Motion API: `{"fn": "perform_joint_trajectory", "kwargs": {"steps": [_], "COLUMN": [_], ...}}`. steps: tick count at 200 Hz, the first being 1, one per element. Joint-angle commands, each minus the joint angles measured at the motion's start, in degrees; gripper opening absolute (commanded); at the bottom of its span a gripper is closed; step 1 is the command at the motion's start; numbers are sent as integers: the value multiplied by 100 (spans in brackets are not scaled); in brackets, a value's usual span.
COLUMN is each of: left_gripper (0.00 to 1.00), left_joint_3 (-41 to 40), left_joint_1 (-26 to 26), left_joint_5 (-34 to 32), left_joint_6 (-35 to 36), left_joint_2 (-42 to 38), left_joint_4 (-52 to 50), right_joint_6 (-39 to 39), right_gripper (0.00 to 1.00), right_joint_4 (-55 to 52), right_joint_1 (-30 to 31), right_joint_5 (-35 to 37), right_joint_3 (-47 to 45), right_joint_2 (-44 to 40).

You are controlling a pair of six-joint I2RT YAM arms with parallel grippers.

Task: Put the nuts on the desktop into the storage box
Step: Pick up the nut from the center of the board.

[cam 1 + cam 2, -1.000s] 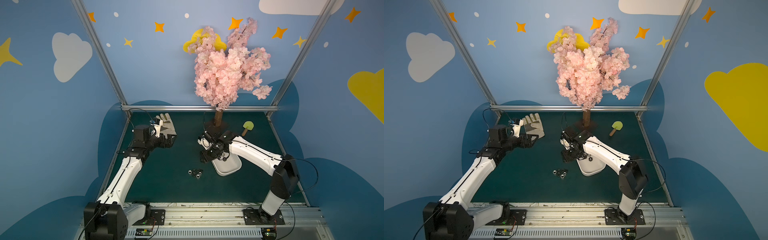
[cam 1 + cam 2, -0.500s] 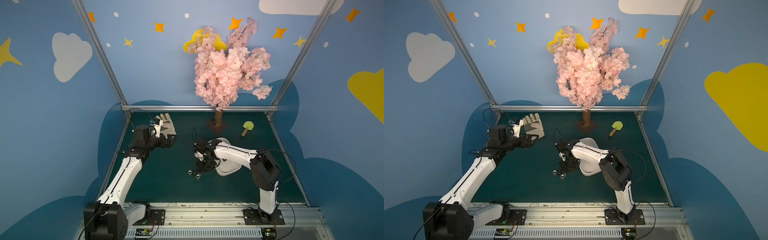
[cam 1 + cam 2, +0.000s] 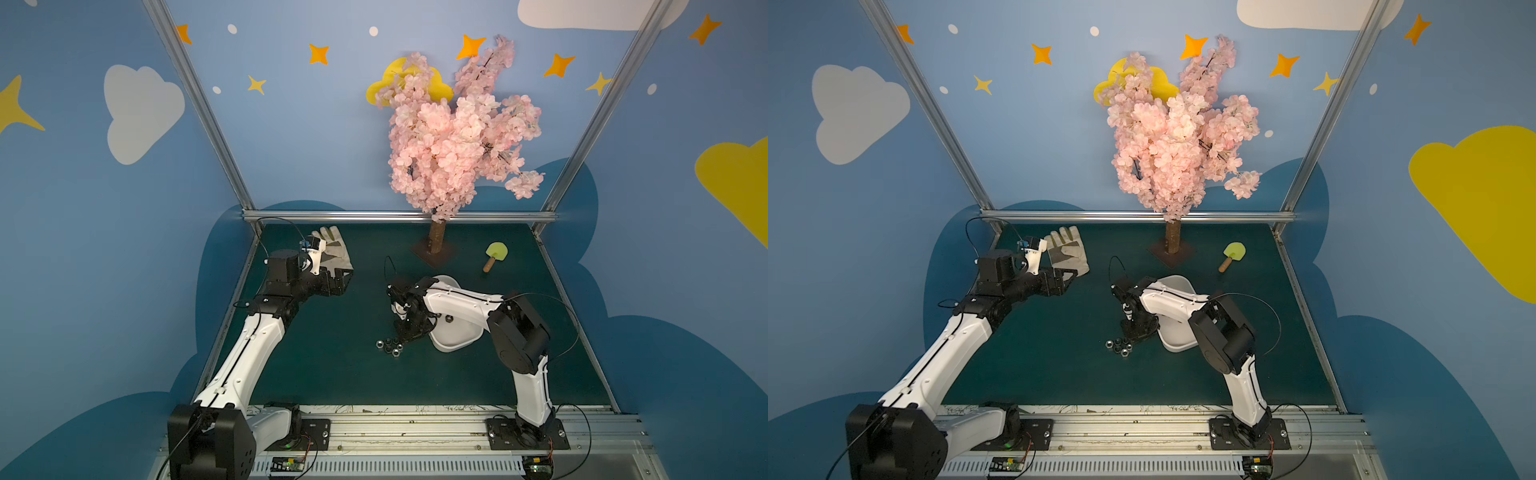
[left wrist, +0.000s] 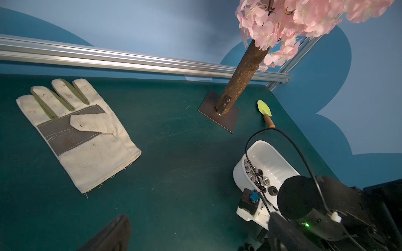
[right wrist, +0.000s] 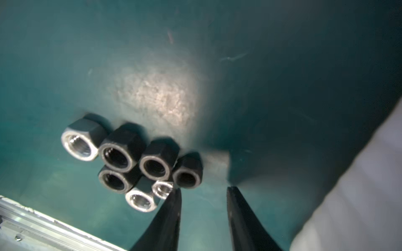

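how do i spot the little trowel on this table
Find the pink blossom tree at the back of the green desktop. Right of its trunk base, near the far corner, lies the trowel. It alone has a lime-green blade and short wooden handle, unlike the white storage box nearer the front.

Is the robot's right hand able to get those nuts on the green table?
Probably yes. The right hand hangs just beside the cluster of nuts, fingers apart and empty, one fingertip almost touching the nearest nut, and nothing lies between them.
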Motion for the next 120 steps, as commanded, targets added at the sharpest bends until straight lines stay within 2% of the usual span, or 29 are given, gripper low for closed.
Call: {"fn": "perform_joint_trajectory", "kwargs": {"steps": [1,120], "left_gripper": [100,100], "left_joint_3": [1,-42], "left_joint_1": [10,10], "left_joint_5": [31,-46], "left_joint_6": [42,52], "left_joint_2": [29,-49], "left_joint_4": [75,88], "right_joint_6": [47,-21], "right_gripper": [39,37], "right_joint_4": [-19,-70], "right_joint_1": [-24,37], "right_joint_5": [-86,13], "right_joint_3": [211,462], "right_joint_2": [119,456]}}
